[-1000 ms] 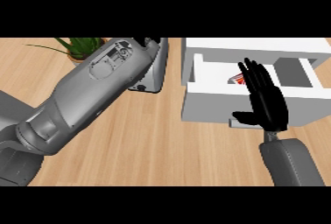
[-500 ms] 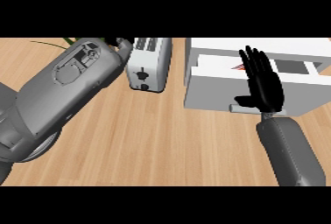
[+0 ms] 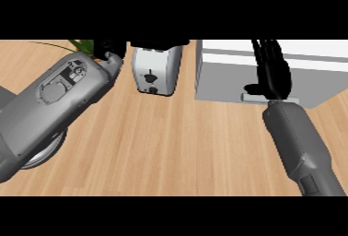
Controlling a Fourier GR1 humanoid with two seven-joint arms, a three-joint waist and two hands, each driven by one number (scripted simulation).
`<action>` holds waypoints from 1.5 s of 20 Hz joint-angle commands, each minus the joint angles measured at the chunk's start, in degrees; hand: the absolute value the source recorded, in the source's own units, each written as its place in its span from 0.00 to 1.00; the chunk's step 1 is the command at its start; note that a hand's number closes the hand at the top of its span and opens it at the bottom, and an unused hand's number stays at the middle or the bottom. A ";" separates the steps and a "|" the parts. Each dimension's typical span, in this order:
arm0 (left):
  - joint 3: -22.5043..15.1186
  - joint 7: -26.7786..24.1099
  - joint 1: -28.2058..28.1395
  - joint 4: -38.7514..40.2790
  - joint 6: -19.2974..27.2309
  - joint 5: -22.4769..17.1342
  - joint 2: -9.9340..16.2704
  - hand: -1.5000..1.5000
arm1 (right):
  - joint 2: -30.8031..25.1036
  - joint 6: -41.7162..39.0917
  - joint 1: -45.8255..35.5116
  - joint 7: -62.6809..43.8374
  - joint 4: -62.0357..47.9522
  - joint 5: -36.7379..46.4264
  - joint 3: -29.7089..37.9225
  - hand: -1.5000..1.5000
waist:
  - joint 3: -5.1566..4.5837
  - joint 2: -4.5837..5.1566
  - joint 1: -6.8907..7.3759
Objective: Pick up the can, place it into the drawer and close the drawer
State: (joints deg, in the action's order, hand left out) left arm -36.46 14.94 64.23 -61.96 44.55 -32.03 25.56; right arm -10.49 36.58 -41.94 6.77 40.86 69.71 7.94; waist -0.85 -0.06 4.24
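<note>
The white drawer unit [image 3: 224, 78] stands at the back right with its front still sticking out a little, and no open compartment shows. The can appears nowhere in view. My right hand [image 3: 273, 69] lies flat against the drawer front just above the small handle [image 3: 289, 98], fingers straight and pointing away from me. My left forearm crosses the left side, and only a dark bit of the left hand [image 3: 108, 46] shows at the top edge beside the plant.
A silver toaster [image 3: 156, 69] stands at the back middle, left of the drawer unit. Green plant leaves [image 3: 81, 44] show at the back left. A round grey rim [image 3: 42, 156] peeks out under my left forearm. Bare wooden counter [image 3: 176, 147] fills the foreground.
The drawer's open compartment and the red can inside it have gone from sight as the front slid in. My right hand moved forward with it, staying flat on the front.
</note>
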 commanded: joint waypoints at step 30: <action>1.68 -2.03 -18.51 -17.31 0.69 4.76 4.80 0.00 | 2.30 -0.28 -25.25 12.42 -22.96 -15.04 17.69 0.00 | 1.14 1.32 0.75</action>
State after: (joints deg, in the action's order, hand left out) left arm -35.00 12.74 46.81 -78.49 44.19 -27.62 30.71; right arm -11.90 38.22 -62.38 16.50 15.84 62.32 20.06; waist 0.25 1.48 3.75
